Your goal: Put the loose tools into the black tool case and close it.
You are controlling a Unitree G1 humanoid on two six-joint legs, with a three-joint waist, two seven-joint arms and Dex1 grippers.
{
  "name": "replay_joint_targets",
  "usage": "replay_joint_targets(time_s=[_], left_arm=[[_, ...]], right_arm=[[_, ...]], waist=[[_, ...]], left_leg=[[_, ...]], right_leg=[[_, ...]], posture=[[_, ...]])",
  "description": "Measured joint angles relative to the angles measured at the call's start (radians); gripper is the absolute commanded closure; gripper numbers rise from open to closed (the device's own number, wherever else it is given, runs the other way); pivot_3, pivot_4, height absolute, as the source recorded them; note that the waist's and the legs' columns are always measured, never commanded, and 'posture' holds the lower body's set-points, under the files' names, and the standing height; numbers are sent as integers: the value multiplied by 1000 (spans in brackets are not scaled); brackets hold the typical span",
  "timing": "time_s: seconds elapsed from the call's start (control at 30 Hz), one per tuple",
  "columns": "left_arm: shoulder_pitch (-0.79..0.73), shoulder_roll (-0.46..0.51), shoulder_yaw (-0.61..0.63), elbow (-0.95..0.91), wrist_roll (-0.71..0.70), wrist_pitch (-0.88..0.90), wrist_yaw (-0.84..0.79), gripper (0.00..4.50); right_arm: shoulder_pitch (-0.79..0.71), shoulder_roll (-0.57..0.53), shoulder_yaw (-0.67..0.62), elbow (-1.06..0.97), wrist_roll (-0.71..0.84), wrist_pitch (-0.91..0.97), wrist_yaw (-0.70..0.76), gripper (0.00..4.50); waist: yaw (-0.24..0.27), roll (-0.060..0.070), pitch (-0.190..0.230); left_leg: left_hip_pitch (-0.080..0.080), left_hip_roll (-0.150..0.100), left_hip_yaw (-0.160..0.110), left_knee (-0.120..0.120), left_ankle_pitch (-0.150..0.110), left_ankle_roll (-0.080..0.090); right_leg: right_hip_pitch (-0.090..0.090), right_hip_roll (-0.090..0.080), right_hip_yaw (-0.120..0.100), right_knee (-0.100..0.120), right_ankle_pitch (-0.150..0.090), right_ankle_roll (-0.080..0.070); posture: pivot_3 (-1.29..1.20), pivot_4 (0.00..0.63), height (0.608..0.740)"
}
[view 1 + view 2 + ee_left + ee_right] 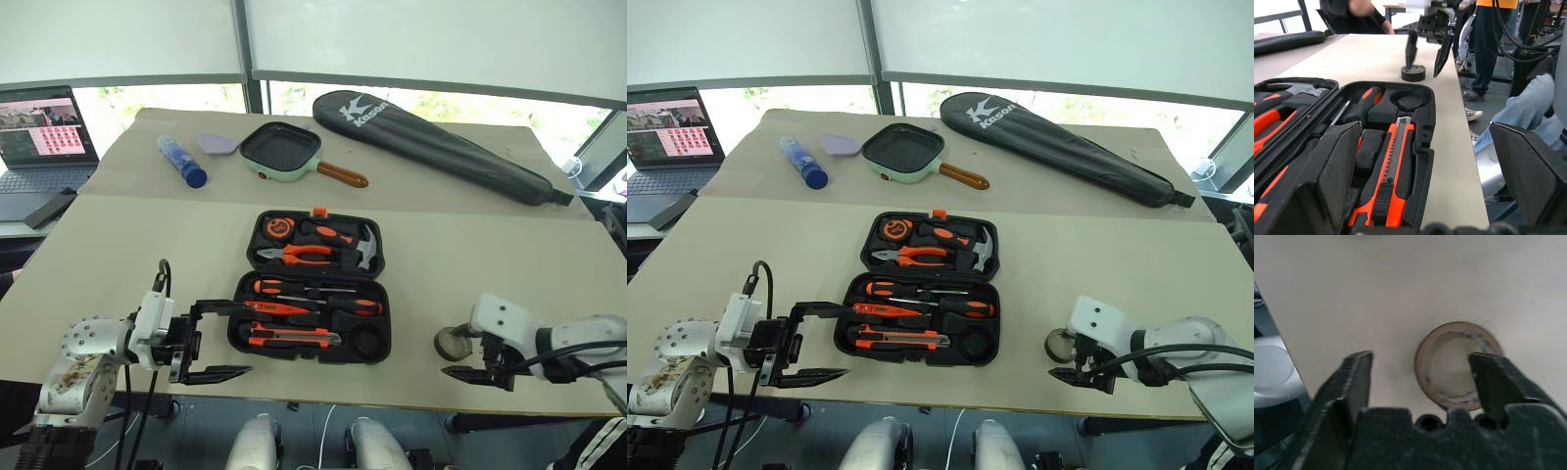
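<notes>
The black tool case (312,217) lies open at the middle of the table. Its near half holds two black-and-orange screwdrivers (271,287), a slim orange tester (277,307) and an orange-black utility knife (290,339), beside an empty round slot (367,343). The small dark tape roll (450,343) lies flat on the table to the right of the case. My right gripper (462,360) hangs over it, open, with one finger (1493,382) above the roll's ring (1457,364) and the other finger outside it. My left gripper (227,340) stands open just left of the case, pointing at it.
Pliers, a hammer and a tape measure fill the case's far half. On the far table lie a long black racket bag (441,147), a green pan (282,152) and a blue bottle (181,160). A laptop (44,132) sits far left. People stand beyond the table's right end (1488,44).
</notes>
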State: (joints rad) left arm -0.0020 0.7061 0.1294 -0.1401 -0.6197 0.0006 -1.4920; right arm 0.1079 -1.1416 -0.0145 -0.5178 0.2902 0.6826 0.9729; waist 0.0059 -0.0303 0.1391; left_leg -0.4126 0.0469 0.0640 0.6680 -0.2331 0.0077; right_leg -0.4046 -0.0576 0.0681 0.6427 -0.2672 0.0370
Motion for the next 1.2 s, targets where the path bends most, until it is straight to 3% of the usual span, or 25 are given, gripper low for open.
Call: replay_joint_targets(time_s=[0.2, 0.27, 0.43, 0.6, 0.87, 1.07, 1.1, 1.2], left_arm=[[-1, 0, 0, 0, 0, 0, 7, 0], [-3, 0, 0, 0, 0, 0, 7, 0], [-12, 0, 0, -4, -7, 0, 7, 0], [8, 0, 5, -37, -10, 15, 28, 0], [66, 3, 14, -73, -10, 30, 60, 0], [84, 5, 25, -84, -10, 38, 87, 0], [86, 8, 27, -84, -10, 43, 92, 0], [93, 27, 30, -84, -9, 73, 114, 0]], right_arm=[[-18, 31, 28, 43, -39, -68, -8, 4184], [-24, 31, 28, 50, -38, -91, 11, 4474], [-195, 75, 36, -60, 88, -70, 87, 4474], [-379, 191, 171, -150, 186, 50, 91, 4474], [-491, 237, 399, -47, 76, 81, 84, 4474], [-522, 240, 454, -10, 24, 86, 95, 4474], [-524, 241, 457, -9, 17, 86, 95, 3728], [-544, 246, 462, -4, 5, 85, 100, 2853]], waist=[[-2, 0, 0], [-3, 0, 0], [-19, 0, 1], [-20, -3, 2], [-17, -4, 3], [-17, -4, 3], [-17, -4, 3], [-17, -4, 3]], left_leg=[[0, 0, 0, 0, 0, 0], [0, 0, 0, 0, 0, 0], [2, 2, -2, 0, 0, 0], [1, 2, -2, 0, 0, 0], [1, 2, -2, 2, 0, 0], [1, 2, -2, 2, 0, 0], [1, 2, -2, 2, 0, 0], [1, 2, -2, 2, 0, 0]], right_leg=[[0, 0, 0, 0, 0, 0], [0, 1, 0, 0, 0, 0], [0, 3, 0, 2, 0, -1], [0, 3, 0, 3, 1, -1], [0, 0, -1, 3, 1, 0], [-1, 0, -1, 4, 1, -1], [0, 0, -1, 4, 1, -1], [-1, 0, -1, 4, 1, -1]], posture=[[0, 150, 740], [0, 150, 740], [0, 150, 740], [0, 150, 740], [0, 150, 740], [0, 150, 740], [0, 150, 740], [0, 150, 740]])
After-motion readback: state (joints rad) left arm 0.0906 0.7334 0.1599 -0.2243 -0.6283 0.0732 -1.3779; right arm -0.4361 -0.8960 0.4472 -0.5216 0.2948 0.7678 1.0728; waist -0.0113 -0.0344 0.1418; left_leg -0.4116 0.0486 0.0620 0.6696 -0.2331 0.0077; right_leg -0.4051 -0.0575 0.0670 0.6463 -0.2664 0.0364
